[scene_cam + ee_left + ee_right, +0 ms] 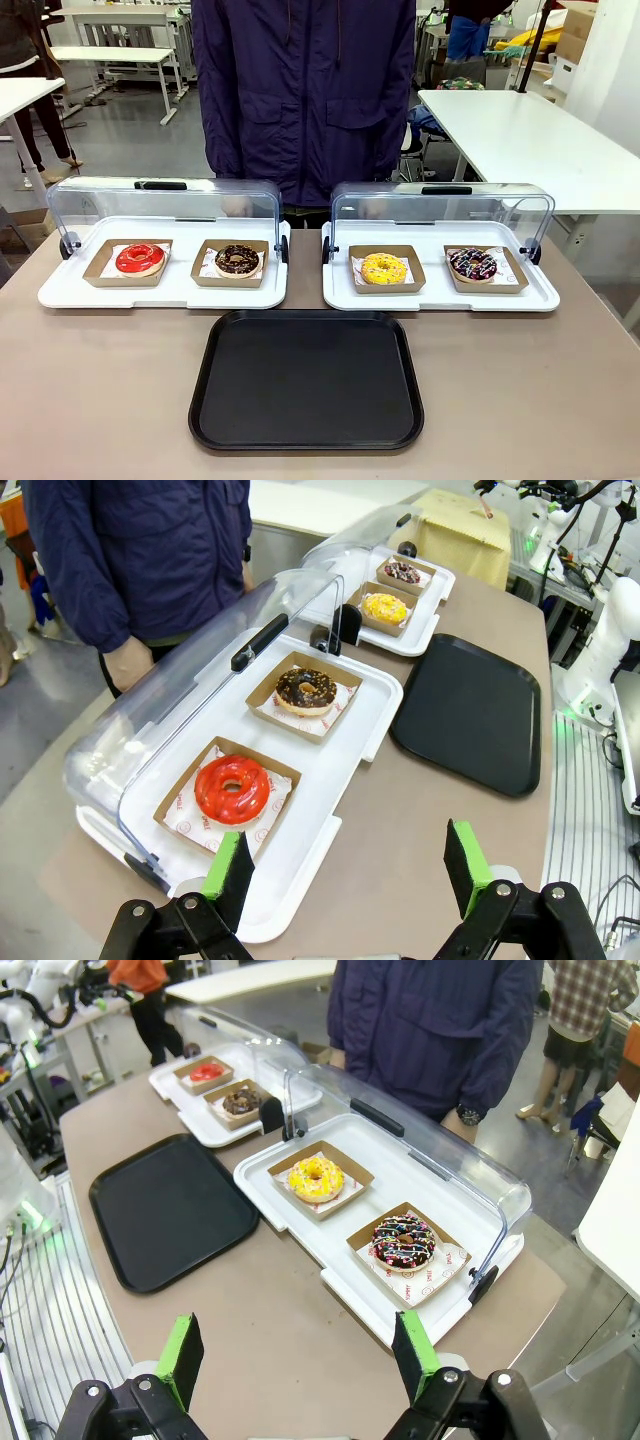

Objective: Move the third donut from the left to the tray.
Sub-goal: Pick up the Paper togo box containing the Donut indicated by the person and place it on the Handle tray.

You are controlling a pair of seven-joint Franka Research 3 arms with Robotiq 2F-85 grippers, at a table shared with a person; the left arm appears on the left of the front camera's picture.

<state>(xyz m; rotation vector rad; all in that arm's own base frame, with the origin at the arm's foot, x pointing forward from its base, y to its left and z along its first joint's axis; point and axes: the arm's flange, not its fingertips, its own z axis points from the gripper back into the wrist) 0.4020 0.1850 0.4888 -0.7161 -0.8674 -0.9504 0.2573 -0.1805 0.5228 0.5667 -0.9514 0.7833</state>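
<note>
The yellow-iced donut (384, 268) with sprinkles lies in its brown cardboard square on the right white tray, under the raised clear lid; it also appears in the wrist views (385, 608) (316, 1179). The black tray (305, 380) (470, 708) (170, 1207) sits bare in front of the two white trays. My left gripper (348, 872) hangs open high above the table's left end, beside the red donut. My right gripper (297, 1352) is open above the table's right end, near the dark drizzled donut. Neither holds anything.
The left white tray (160, 290) carries a red donut (140, 259) and a chocolate donut (237, 260). A dark donut with pink-white drizzle (472, 264) sits right of the yellow one. Both clear lids (440, 208) are tipped back. A person in a dark jacket (300, 90) stands at the far side.
</note>
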